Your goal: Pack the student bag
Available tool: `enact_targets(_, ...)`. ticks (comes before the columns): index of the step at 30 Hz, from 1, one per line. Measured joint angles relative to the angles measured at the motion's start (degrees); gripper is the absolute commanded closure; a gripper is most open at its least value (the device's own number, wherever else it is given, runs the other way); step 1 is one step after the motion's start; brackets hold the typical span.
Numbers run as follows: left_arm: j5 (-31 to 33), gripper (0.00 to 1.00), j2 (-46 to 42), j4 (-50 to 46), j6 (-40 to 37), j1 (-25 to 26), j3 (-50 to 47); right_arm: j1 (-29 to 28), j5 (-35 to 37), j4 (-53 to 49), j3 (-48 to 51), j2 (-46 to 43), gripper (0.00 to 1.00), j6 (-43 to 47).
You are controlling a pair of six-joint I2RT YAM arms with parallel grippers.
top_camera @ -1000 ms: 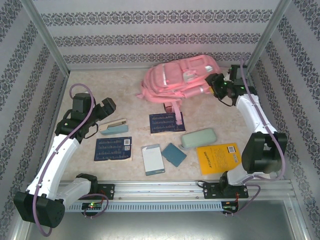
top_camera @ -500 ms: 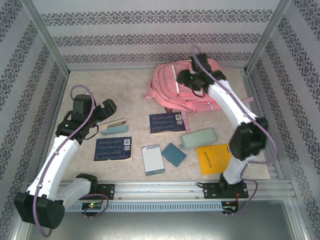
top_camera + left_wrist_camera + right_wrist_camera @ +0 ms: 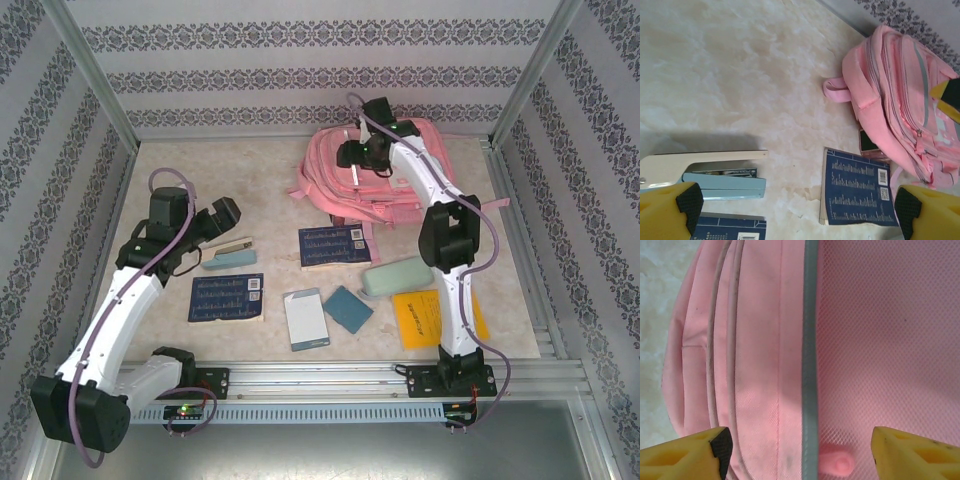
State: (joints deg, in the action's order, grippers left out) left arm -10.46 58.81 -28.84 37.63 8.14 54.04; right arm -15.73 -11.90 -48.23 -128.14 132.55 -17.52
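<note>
over the pink bag, the right claw stands spread

on the left side of the table [image 3: 180, 170], the left claw [image 3: 226, 212] hovers with its jaws spread wide and nothing between them, just above a pale blue stapler [image 3: 228, 256] and a dark blue booklet [image 3: 227, 297]. toward the middle lie a second booklet [image 3: 333, 245], a white notebook [image 3: 305, 318], a small teal book [image 3: 348, 309], a mint pencil case [image 3: 397, 276] and a yellow book [image 3: 415, 320], all loose outside the bag. further right, near the back wall, the student bag [image 3: 325, 178] lies flat, its longer side seemingly running across the table. the right claw [image 3: 346, 157] hangs directly above it, jaws parted and gripping nothing, so the bag is straight below rather than off to a side. in the right wrist view a grey strip [image 3: 810, 340] and the zip seams [image 3: 720, 350] run lengthwise between the fingertips, so the jaws straddle them crosswise. the right arm is plainly the nearer one, and the left is well apart from the bag. the fabric is soft pink, part mesh, and no open mouth shows, so opening it is likely the next job.
</note>
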Motion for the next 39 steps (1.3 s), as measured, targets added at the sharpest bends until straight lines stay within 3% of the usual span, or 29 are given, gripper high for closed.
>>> enact_targets(5,-3.78,0.03,1.44,1.97,-0.52,0.0,-0.35,2.12,-11.3,0.61,-0.83,3.06,0.39,-0.02)
enact_targets(10,-5.86,0.04,2.54,3.06,-0.98,0.0,-0.42,1.81,-17.53,3.28,1.6,3.67,0.54,-0.13)
enact_targets(12,-6.47,0.05,2.8,3.65,-1.03,0.0,-0.59,1.99,-18.91,3.96,2.1,3.85,0.68,-0.39)
enact_targets(14,-7.43,0.06,3.26,4.22,-1.07,0.0,-0.63,2.12,-19.52,4.5,2.1,4.11,0.93,-0.55)
enact_targets(15,-7.8,0.06,3.43,4.37,-1.14,0.0,-0.63,2.14,-19.69,4.61,2.1,4.11,1.0,-0.87)
enact_targets(21,-8.87,0.06,6.25,3.15,-3.41,2.62,1.7,2.12,-18.36,5.73,3.85,2.29,1.0,-2.27)
enact_targets(25,-7.76,0.07,7.61,2.01,-6.49,8.59,6.58,2.78,-15.96,7.15,6.67,-3.34,1.0,-6.73)
enact_targets(30,-6.14,0.16,8.46,1.66,-9.07,15.47,9.25,3.8,-13.84,8.41,10.32,-12.63,1.0,-13.03)
enact_targets(39,0.5,0.21,17.66,1.09,-11.47,28.79,11.98,3.43,-13.42,12.76,18.93,-24.13,1.0,-22.95)
